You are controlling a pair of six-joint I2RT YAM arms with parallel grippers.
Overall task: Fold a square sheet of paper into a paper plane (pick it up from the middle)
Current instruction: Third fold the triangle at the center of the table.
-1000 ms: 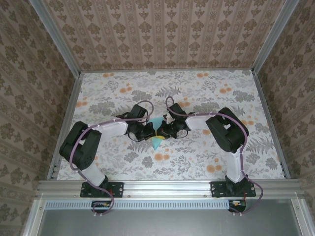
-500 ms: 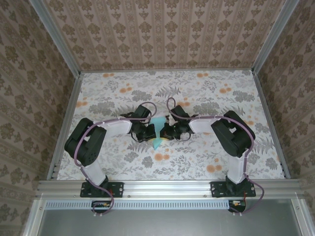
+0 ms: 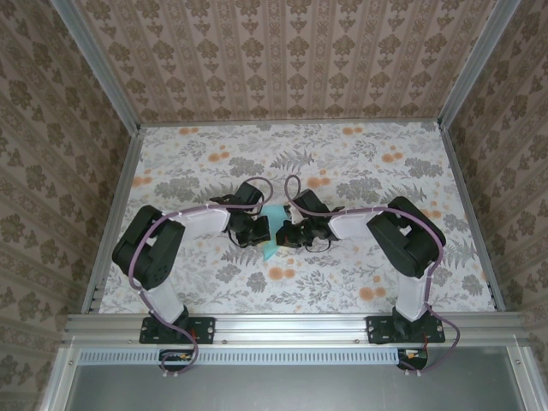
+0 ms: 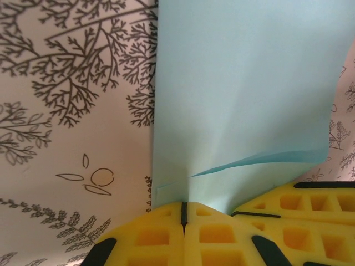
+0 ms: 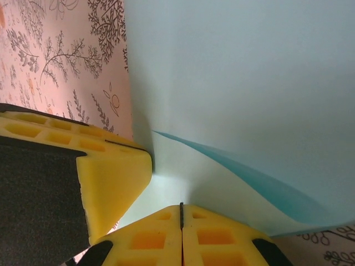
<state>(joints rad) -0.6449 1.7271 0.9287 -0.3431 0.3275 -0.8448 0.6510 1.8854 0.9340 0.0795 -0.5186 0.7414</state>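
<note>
The square sheet of paper (image 3: 271, 231), light turquoise and partly folded, stands between my two grippers at mid-table. My left gripper (image 3: 259, 228) is shut on its left side. In the left wrist view the yellow fingertips (image 4: 184, 213) meet in a closed seam, and the sheet of paper (image 4: 238, 83) rises from it with a folded flap edge showing. My right gripper (image 3: 288, 233) is shut on the right side. In the right wrist view its jaws (image 5: 181, 213) are pressed together at the base of the paper (image 5: 244, 72). The left gripper's fingers (image 5: 111, 177) sit just beside them.
The floral-patterned tabletop (image 3: 342, 171) spreads around both arms. Patterned walls with metal frame rails (image 3: 120, 197) enclose it on the left, back and right. The right gripper's yellow fingers (image 4: 302, 205) crowd the lower right of the left wrist view.
Both wrists have shifted only slightly, and the arms' elbows have shifted with them. The paper stays pinched between them, now more upright.
</note>
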